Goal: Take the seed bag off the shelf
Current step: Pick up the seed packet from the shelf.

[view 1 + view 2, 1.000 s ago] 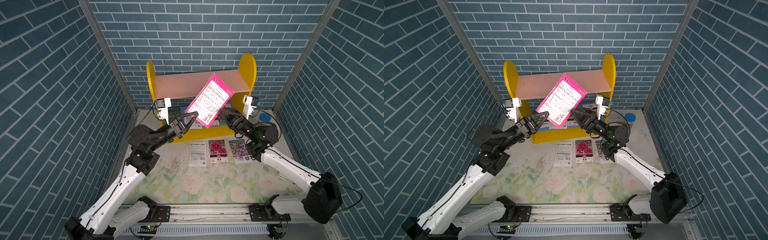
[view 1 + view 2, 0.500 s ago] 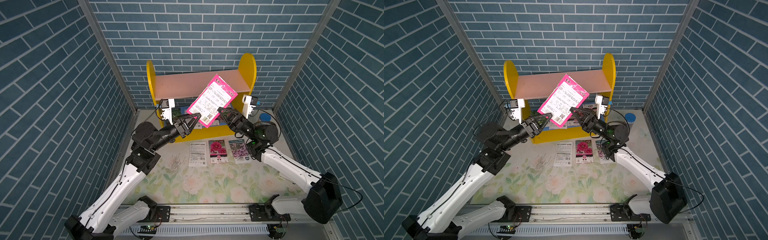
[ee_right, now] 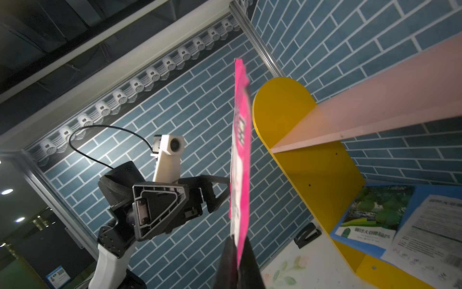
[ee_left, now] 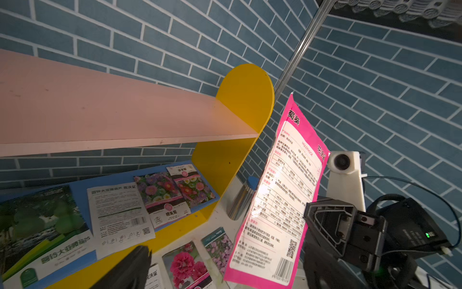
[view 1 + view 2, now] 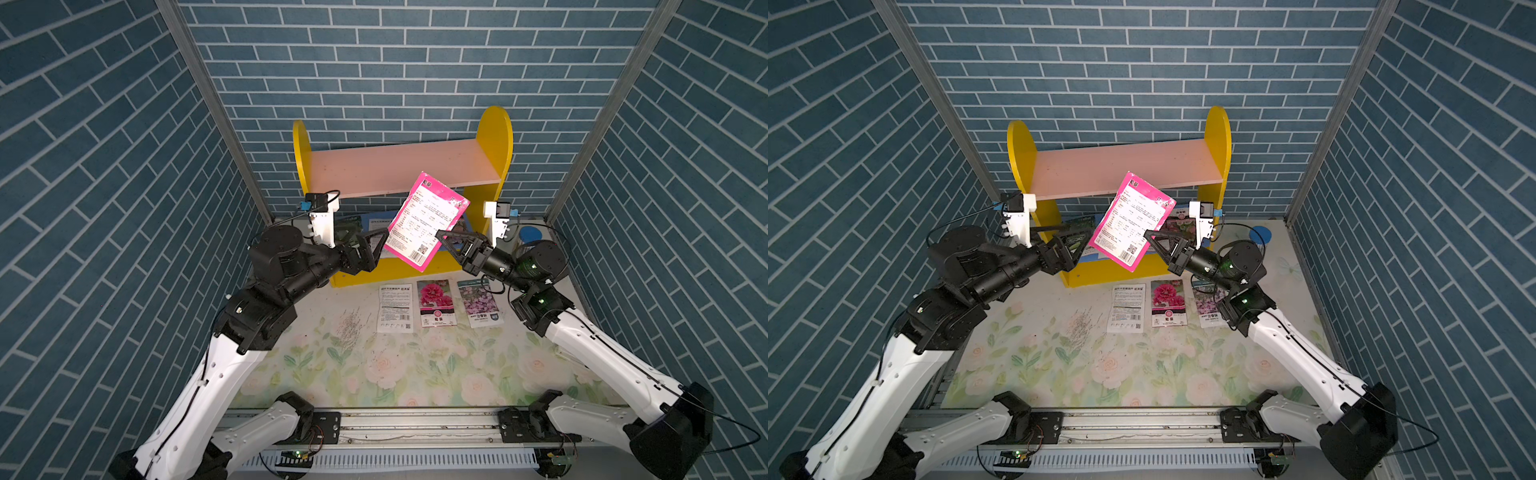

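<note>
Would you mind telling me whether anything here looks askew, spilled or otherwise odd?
The pink seed bag hangs tilted in mid-air before the shelf, pinched at one edge by the right gripper; the left gripper stands open beside it. Fine dark specks on the mat could be spilled seed or print; I cannot tell.

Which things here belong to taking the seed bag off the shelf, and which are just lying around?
In the job: pink seed bag; right gripper, shut on it; left gripper, open beside it; shelf.
Lying about: three packets in front of the shelf; packets on the blue lower board; blue-capped can.
</note>
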Tool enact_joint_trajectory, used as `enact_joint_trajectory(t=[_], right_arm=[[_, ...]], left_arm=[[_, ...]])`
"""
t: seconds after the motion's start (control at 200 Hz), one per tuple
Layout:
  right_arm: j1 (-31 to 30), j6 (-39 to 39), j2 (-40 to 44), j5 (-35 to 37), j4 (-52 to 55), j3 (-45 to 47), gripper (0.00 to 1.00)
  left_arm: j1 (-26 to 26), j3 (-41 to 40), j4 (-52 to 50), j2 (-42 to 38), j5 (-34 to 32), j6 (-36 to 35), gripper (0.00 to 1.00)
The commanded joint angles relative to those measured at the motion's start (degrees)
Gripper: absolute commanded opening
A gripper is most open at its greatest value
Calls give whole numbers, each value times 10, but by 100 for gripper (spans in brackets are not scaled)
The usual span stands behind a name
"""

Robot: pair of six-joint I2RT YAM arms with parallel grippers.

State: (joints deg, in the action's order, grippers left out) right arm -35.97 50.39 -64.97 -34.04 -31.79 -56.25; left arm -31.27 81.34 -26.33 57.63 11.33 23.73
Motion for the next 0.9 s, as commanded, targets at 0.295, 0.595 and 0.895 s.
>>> enact_joint_trajectory(t=[0.295,0.595,0.895], right_arm=[[-76,-52,-67,51,69,77,0],[-165,-52,-208,100,50,57,0],[-204,-34,-351,116,27,5,0]], left_arm=[[1,17,-185,-11,-67,-73,100],[1,-5,-173,-22,-72,-57,100],[1,-39,-141,-22,-76,-46,100]])
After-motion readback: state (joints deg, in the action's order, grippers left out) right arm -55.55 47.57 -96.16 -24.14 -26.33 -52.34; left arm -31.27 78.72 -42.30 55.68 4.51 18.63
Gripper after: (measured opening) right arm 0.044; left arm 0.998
